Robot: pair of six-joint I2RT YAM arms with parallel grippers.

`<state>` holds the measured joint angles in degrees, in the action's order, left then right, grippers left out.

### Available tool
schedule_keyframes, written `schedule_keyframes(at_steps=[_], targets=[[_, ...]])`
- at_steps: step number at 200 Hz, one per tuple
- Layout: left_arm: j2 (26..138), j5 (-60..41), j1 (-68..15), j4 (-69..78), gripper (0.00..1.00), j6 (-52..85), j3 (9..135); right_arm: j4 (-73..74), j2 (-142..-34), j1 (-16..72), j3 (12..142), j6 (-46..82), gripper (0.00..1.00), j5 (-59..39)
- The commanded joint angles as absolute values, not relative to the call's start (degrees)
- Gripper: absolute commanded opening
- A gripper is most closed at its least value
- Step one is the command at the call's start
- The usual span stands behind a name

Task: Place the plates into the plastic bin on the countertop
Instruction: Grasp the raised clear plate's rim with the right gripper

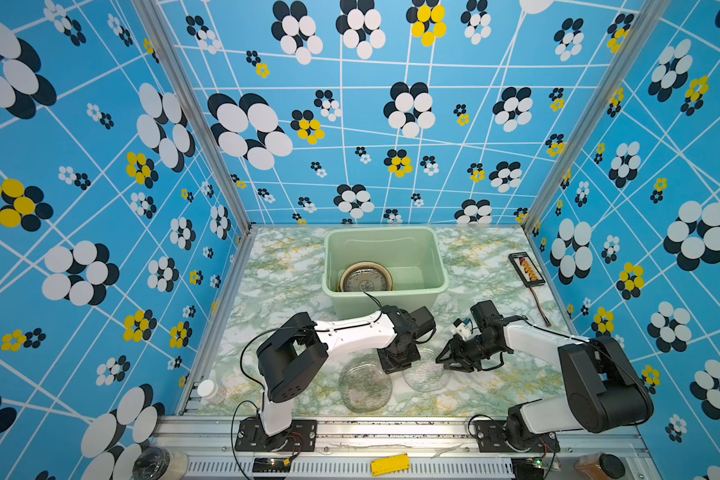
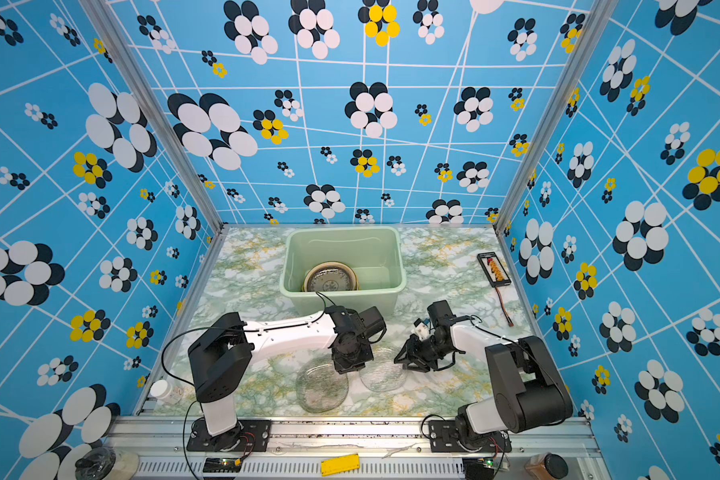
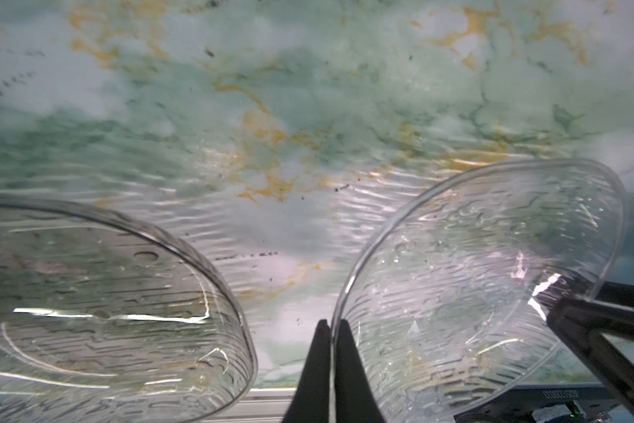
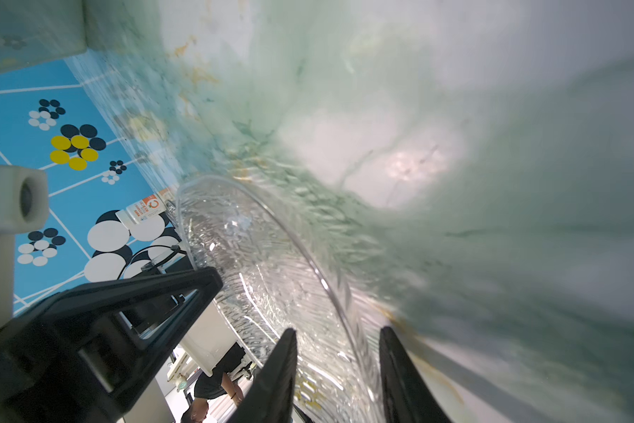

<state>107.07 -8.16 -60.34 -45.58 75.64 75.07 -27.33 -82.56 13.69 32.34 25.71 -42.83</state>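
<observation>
Glassware sits nearest me: two clear plates low in the centre of both top views, on the countertop (image 1: 275,270) just beyond the front rail. The loose plate (image 1: 365,386) lies flat and untouched, on the left of the pair. The held plate (image 1: 426,376) beside it is the one being worked. In the left wrist view the left gripper (image 3: 330,324) is pinched tight on its rim, and the plate looks tipped up off the surface. In the right wrist view the right gripper (image 4: 338,329) straddles the opposite edge. Its jaws stand apart with the rim between them, and I can see no squeeze.

I judge this to be a two-arm pickup or handover of that plate. Next I would want the right jaws to bite on the rim before anything lifts. Then comes a carry up the frame to the bin (image 1: 385,230), clearing its near wall. Glass is slick, so a one-sided hold could slip.

Farther back, the bin stands at mid-frame near the back wall, with a patterned plate (image 1: 366,279) lying on at least one more. I cannot count how many are beneath. A black board (image 1: 526,270) lies at the right edge of the countertop.

Some things are hard to read. The left arm's wrist covers the contact in both top views, the clear rims melt into the marble, and the right wrist view is smeared.
</observation>
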Motion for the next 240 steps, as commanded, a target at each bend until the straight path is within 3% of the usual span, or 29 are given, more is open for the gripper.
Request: schedule_keyframes(at_steps=[1,53,86,121,174,206,221,240], targets=[[107.5,-7.8,-60.6,-45.4,0.00,76.5,75.4,-25.0,-78.2,14.4,31.7,26.2,0.36,-48.0],[108.0,-8.0,-60.7,-45.5,0.00,76.6,75.9,-23.7,-72.2,14.7,31.1,27.8,0.32,-50.3],[108.8,-8.2,-60.9,-45.7,0.00,76.6,76.7,-22.8,-74.1,15.2,30.5,27.8,0.23,-50.6],[109.1,-8.2,-61.0,-45.5,0.00,76.7,76.9,-21.0,-77.5,16.6,30.4,28.0,0.22,-50.9],[109.3,-8.1,-61.0,-45.2,0.00,76.7,77.2,-21.7,-78.8,18.7,31.6,27.6,0.05,-50.0],[108.5,-7.9,-61.0,-44.7,0.00,77.0,76.6,-26.9,-75.3,18.7,32.7,26.8,0.00,-45.2],[107.7,-7.4,-60.9,-44.5,0.03,77.0,76.3,-29.9,-73.3,18.7,33.6,26.5,0.00,-42.5],[106.4,-6.7,-61.0,-44.4,0.16,77.0,76.0,-34.9,-70.7,18.7,35.2,26.1,0.00,-38.7]])
